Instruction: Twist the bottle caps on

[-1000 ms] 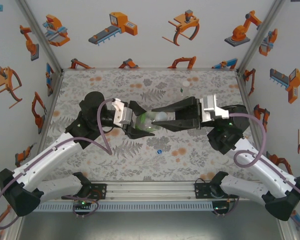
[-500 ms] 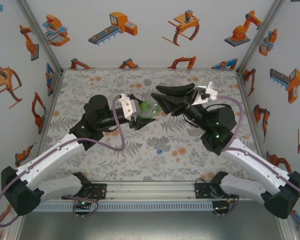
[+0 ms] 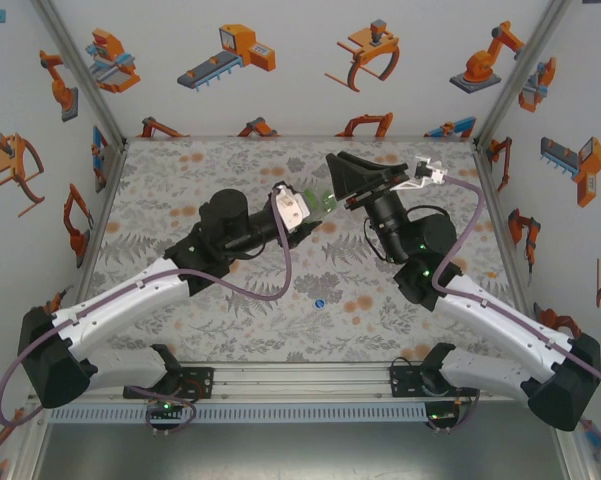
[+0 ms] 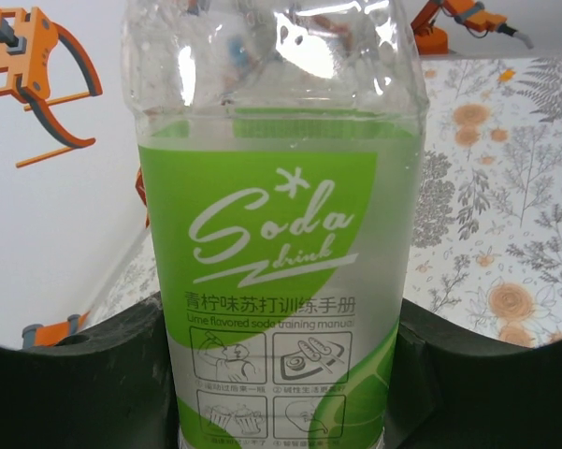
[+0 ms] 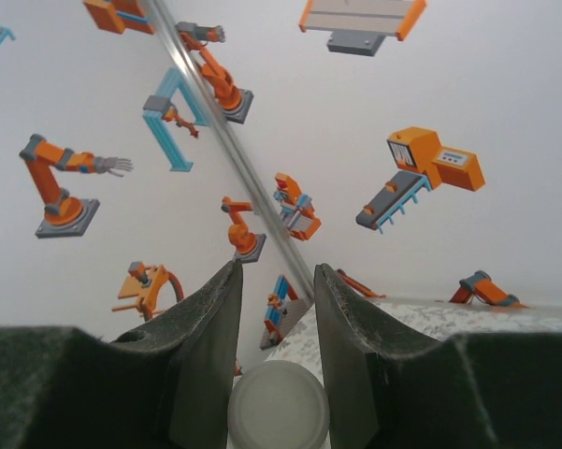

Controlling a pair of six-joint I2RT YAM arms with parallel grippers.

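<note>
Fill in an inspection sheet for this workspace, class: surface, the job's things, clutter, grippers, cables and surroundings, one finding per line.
Surface: table with a grey floral cover and orange blots.
Job's things: green-labelled bottle, its neck out of the left wrist view; white cap; blue cap lying loose on the table towards the near edge.
Clutter: nothing seen.
Grippers: left gripper shut on the bottle's body; right gripper shut on the white cap, held just beyond the bottle.
Cables: a purple cable loops beside each arm, left and right.
Surroundings: white walls printed with robot pictures; metal frame posts at the corners.
</note>
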